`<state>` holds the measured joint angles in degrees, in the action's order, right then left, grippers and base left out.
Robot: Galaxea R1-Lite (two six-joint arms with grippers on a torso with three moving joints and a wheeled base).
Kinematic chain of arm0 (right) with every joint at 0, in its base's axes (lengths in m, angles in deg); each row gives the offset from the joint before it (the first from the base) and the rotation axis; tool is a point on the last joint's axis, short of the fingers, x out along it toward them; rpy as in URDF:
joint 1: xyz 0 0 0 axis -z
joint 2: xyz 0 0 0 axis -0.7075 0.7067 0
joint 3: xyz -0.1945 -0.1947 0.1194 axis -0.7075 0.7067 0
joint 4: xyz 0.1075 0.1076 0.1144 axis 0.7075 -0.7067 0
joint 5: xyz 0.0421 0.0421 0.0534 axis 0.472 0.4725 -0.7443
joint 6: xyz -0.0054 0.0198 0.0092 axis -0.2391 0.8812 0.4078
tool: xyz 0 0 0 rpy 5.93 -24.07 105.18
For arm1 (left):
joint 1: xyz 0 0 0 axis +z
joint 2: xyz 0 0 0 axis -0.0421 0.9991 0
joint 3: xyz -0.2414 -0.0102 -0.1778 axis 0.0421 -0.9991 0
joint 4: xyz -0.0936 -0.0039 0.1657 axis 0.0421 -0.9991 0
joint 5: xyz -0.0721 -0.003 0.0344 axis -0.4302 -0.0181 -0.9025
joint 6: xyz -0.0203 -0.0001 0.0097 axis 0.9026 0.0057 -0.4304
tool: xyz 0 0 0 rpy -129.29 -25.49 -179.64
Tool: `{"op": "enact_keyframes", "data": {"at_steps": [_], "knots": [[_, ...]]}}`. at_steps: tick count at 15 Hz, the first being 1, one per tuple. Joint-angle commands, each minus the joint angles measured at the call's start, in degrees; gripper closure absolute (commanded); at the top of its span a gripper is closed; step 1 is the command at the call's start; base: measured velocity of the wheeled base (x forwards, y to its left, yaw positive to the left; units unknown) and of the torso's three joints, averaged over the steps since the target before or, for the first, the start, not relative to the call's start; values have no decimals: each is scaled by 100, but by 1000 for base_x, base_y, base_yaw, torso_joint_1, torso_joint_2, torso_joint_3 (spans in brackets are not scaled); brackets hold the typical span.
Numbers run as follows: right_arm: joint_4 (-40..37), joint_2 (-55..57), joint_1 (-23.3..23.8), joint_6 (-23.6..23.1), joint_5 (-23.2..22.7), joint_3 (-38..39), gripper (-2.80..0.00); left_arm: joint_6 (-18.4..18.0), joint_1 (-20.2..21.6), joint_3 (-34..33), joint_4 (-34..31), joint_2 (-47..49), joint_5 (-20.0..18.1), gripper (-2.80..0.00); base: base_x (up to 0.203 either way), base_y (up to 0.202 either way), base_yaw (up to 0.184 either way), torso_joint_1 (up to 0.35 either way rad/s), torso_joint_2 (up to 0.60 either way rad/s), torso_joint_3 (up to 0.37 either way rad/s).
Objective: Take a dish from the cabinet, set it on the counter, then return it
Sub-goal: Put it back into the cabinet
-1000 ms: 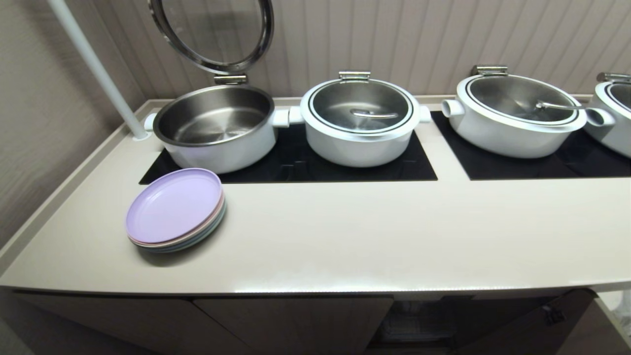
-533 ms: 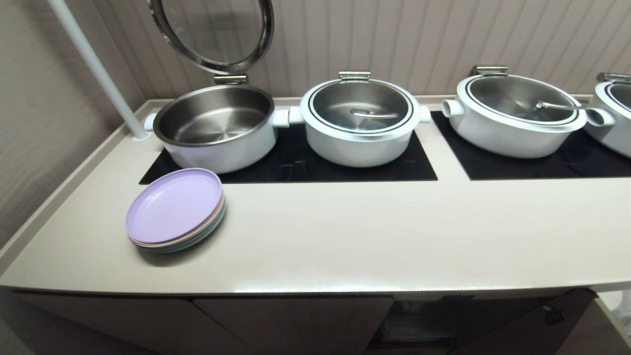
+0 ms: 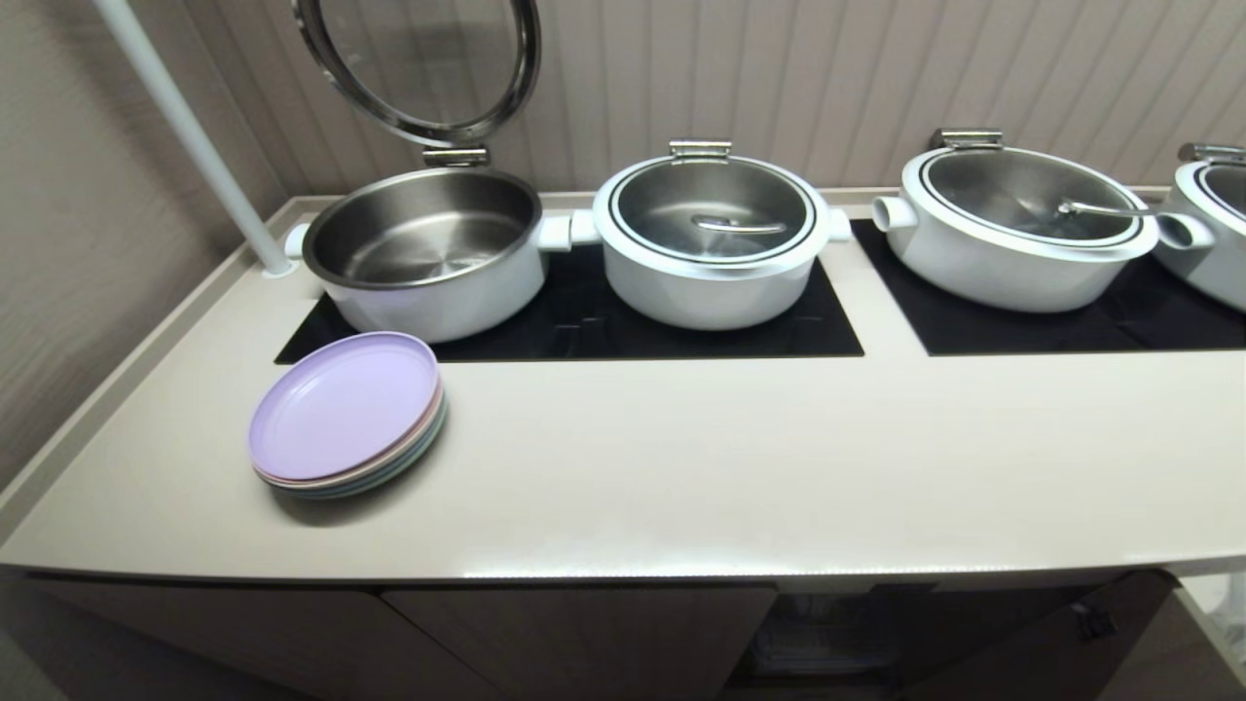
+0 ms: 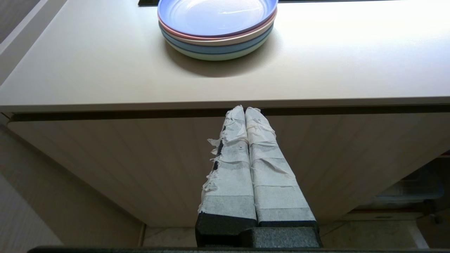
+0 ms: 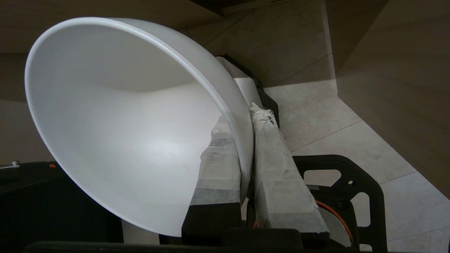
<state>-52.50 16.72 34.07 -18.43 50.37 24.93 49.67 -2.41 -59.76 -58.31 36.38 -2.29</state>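
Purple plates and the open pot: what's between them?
Head view: a strip of black cooktop separates the plates and pot.

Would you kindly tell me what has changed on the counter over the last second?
Nothing visibly changed. The beige countertop, the stack of pastel plates and the white steel-lined pots stayed put, and no small white ceramic bowl has been set there.

no readable text, labels, brands, numbers
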Motion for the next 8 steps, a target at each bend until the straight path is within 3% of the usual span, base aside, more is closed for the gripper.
{"op": "enact_keyframes", "data": {"at_steps": [1, 8], "knots": [[-76, 6, -29, 30, -5, -9, 0, -2, 0, 0, 1, -2, 0, 0, 0, 0, 0, 0, 0, 0], [-20, -28, -73, -50, -95, -18, 0, -2, 0, 0, 1, -2, 0, 0, 0, 0, 0, 0, 0, 0]]}}
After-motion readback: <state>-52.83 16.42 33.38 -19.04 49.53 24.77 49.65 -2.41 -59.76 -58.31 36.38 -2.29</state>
